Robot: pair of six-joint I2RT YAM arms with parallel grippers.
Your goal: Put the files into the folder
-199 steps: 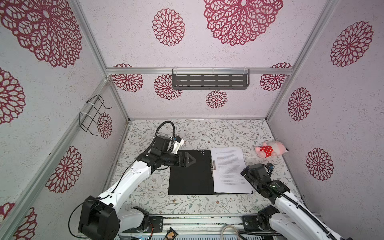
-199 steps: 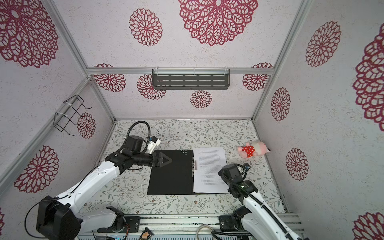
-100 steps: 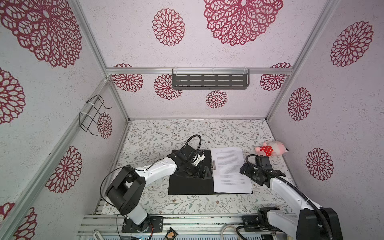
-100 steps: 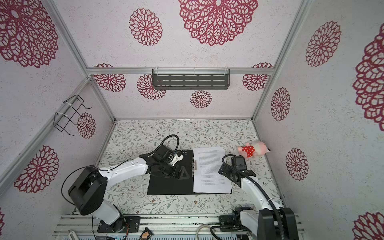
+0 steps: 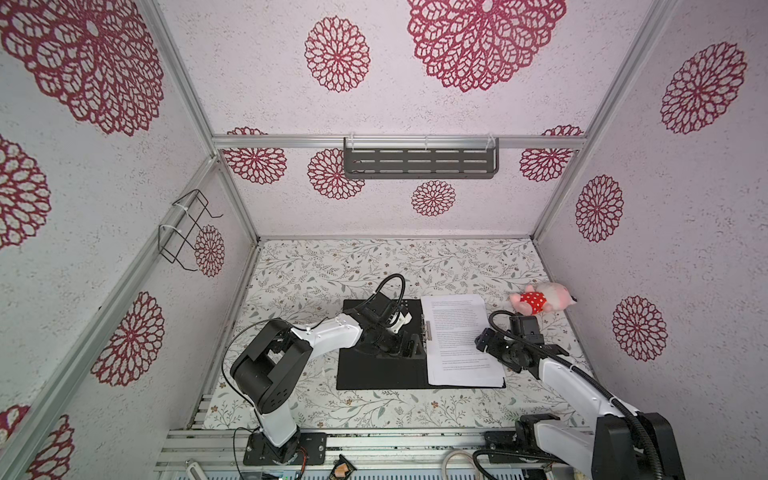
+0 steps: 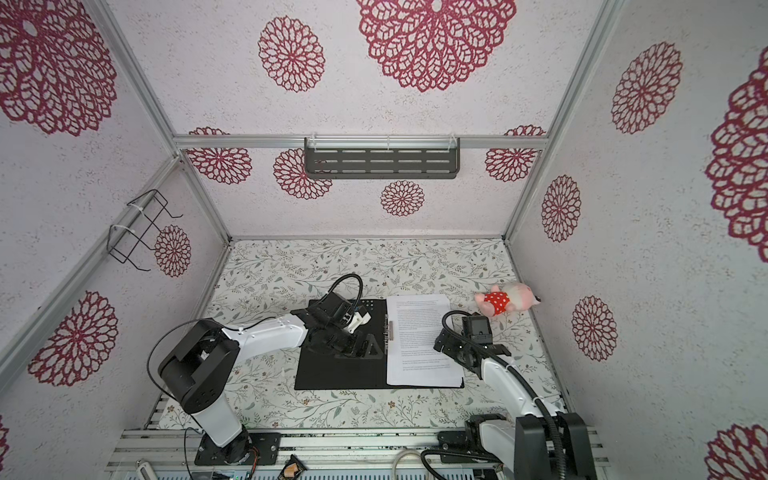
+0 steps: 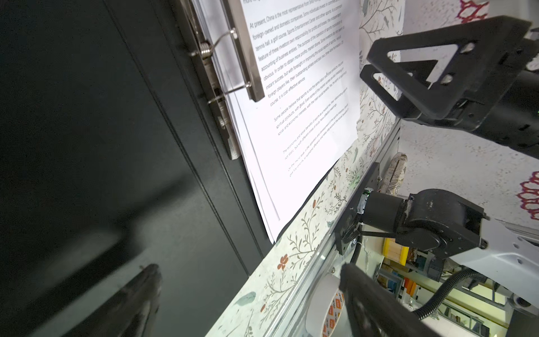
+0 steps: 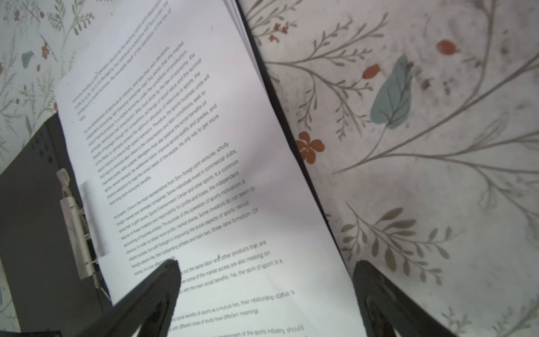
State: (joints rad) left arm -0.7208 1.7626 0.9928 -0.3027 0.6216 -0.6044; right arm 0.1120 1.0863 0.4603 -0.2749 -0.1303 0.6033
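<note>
Swinging to centre frame, my left gripper (image 6: 365, 350) reached the clip (image 7: 245, 58), jaws apart; my right gripper (image 8: 268, 271), jaws apart, straddles the papers (image 5: 457, 332); closing the folder (image 5: 374, 372) seems next

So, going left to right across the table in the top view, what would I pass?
In a top view: the folder, lying open with its black inside up → metal clip → the files → pink plush toy.

1. The folder (image 5: 376, 372) lies open on the worktop (image 5: 324, 266).
2. The files (image 5: 457, 328) lie on its right half, under the spine clip (image 5: 428, 332).
3. A plush toy (image 5: 540, 300) lies right of them, further back.
</note>
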